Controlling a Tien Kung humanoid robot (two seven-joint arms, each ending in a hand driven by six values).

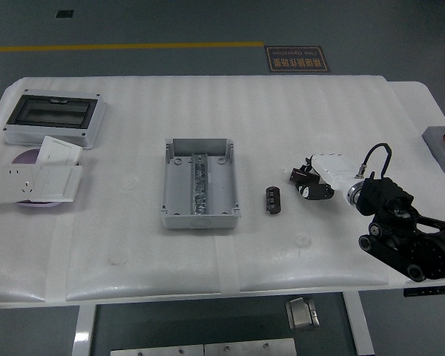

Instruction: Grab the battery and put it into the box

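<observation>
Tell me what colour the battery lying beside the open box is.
Black or very dark, seen in the head view: the battery lies on the white table, right of the grey box.

We see even, bright overhead light on the white bench (pixel 319 111), mild glare washing out its surface, soft short shadows, and slightly soft focus throughout.

Right arm (pixel 415 245) cut off at right edge; floor sign (pixel 297 58) print unreadable.
</observation>
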